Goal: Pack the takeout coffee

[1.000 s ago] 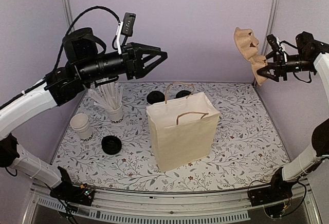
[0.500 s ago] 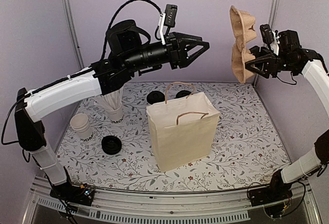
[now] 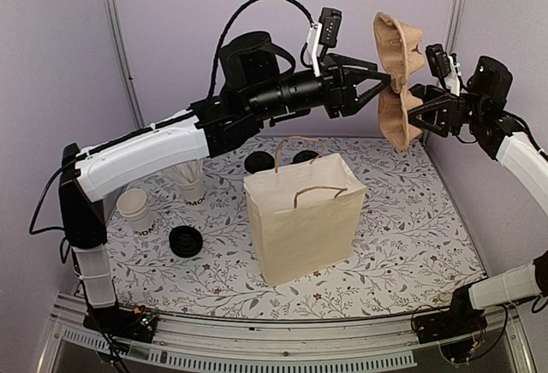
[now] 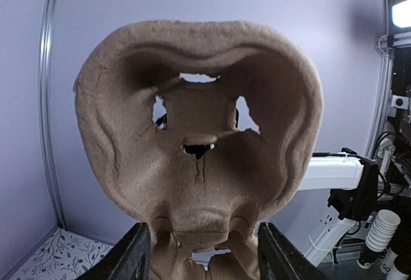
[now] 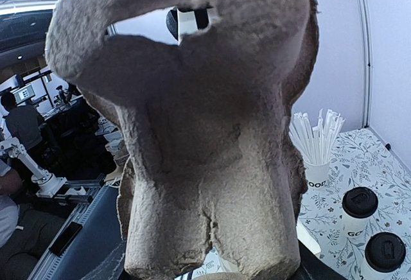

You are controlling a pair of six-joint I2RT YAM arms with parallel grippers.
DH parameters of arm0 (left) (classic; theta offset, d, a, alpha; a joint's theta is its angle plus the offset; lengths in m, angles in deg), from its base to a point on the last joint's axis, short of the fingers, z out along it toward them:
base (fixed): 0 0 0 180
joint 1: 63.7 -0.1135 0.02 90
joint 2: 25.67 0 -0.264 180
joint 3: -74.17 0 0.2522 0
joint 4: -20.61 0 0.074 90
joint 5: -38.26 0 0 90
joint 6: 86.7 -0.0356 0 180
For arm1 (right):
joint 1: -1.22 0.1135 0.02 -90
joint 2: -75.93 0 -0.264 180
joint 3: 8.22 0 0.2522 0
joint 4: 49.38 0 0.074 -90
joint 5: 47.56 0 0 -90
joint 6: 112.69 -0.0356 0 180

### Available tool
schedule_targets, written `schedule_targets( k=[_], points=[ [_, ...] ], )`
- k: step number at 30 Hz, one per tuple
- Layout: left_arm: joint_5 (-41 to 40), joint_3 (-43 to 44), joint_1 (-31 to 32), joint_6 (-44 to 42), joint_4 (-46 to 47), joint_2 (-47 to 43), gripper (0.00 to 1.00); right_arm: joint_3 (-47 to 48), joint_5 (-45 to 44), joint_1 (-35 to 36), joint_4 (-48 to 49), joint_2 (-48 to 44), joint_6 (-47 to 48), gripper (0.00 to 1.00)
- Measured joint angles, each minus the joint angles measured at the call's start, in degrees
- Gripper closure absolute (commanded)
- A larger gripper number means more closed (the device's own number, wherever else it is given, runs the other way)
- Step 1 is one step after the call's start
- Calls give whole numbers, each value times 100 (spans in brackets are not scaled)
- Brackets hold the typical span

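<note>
Worktop [image 3: 411, 227]: floral cover. A paper bag [image 3: 304, 219] is stood upright at its middle, handles up; its contents cannot be seen.

A pulp cup carrier [image 3: 396, 74] is held on edge, high above the far right of the worktop. It is clamped near its lower half by the right tool [image 3: 413, 106]. The left tool [image 3: 374, 88] is presented to the opposite face with its fingers spread apart. Contact cannot be made out.

The takeout coffee [image 3: 259, 162] is stood on the worktop just behind the bag, with a second lidded cup [image 3: 304, 156] beside it.

Progress is judged early: no cup is seated in the carrier and nothing is seen bagged.

The coffee is upright, long axis vertical, black lid uppermost.
</note>
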State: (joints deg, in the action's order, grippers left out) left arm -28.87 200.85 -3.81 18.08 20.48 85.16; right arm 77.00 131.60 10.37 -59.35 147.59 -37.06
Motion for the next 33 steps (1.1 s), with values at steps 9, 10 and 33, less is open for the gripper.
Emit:
schedule_targets(
  k=[9,10,33],
  points=[
    [-240,146,125,-188,-269,79,43,0,13,20,660,-48,-627,38],
    [-247,199,125,-197,-291,120,43,0,13,20,684,-48,-660,38],
    [-258,501,160,-282,-409,363,53,0,13,22,756,-48,-748,38]
  ],
)
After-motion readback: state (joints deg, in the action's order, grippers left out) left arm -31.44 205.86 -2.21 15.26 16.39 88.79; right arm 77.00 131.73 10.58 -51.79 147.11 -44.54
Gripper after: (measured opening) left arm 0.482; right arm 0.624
